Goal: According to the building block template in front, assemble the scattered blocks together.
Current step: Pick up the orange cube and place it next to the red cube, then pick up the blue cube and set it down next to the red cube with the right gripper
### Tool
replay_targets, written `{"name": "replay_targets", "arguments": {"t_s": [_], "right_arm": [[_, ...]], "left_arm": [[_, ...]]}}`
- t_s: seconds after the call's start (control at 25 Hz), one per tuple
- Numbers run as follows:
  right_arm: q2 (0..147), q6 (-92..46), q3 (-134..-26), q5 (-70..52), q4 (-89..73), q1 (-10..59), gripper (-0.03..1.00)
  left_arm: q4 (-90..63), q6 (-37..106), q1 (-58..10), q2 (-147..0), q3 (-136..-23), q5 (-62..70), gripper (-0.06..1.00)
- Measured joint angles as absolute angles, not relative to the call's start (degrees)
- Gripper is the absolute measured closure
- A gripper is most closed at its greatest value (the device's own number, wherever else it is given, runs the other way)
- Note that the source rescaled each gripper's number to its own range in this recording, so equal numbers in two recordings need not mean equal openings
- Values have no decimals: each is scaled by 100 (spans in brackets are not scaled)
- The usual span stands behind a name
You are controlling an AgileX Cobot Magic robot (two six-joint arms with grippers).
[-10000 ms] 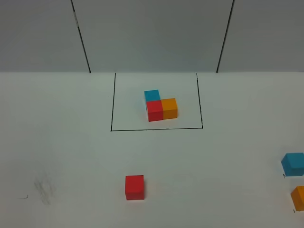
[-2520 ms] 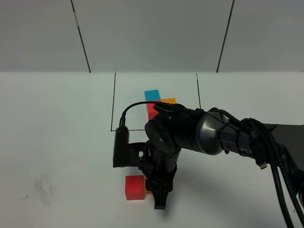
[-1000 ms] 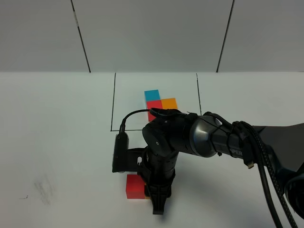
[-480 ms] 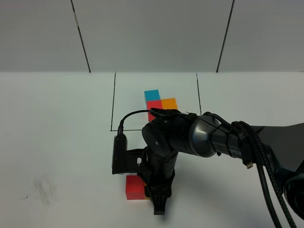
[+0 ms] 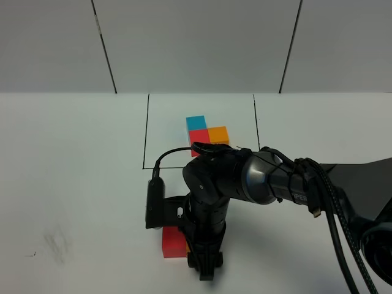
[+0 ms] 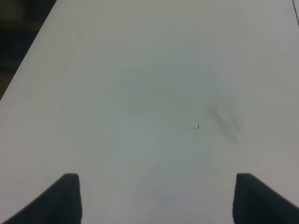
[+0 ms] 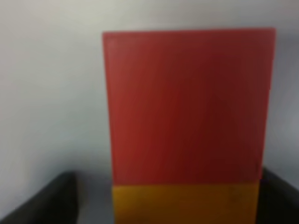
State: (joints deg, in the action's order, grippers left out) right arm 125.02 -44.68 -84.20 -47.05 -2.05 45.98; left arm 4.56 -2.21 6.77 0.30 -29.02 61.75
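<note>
Worktop (image 5: 73,184): white and flat. It carries everything listed below.
Right arm (image 5: 263,180): mine. It reaches in from the right, across the middle, and stands over the loose cubes at the near edge.
Black frame (image 5: 146,135): a drawn rectangle at the far middle, well apart from the loose cubes.
Template (image 5: 207,135): an L of three joined cubes inside the frame. Red is at the corner, orange to its right, light blue on its far side.
Right tool (image 5: 206,267): pointing down with its jaws apart, straddling the orange cube. My wrist view shows a gap on one side, so I read it as open and gripping nothing.
Left tool (image 6: 156,200): open and empty over bare worktop near a grey smudge (image 6: 224,122). It does not show in the high view and is much the farther of the two from the work.
Red cube (image 5: 173,242): loose, on the worktop just left of my right tool, with its sides square to the frame.
Orange cube (image 7: 187,205): loose, between my right jaws, with one face flush against the red cube and its edges in line.
Pair, long axis: left to right across the worktop, parallel to the frame's near line. Orange is on the right, as in the template.
Light blue cube: not visible in any view, so I cannot place it.
Deciding relation: the orange cube lies directly below my right tool. I judge a straight lift is needed, since any sideways drag would break the joint.
Remaining, by my judgement: the light blue cube goes on the far side of the red cube.
</note>
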Motion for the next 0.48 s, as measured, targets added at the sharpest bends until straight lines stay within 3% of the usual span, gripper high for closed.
{"name": "replay_targets", "arguments": {"t_s": [0.16,0.32,0.48], "right_arm": [[12377,-4228,-8420,-4864,-68,4598,3],[11867,-3563,-8420,-5293,246,4598,-2],[11216,-2189,-8420,-5931,362,4401,4]], "left_arm": [[456,-221,677,30,-2902,6175,31],[456,-221,677,30,-2902,6175,31],[456,-221,677,30,-2902,6175,31]]}}
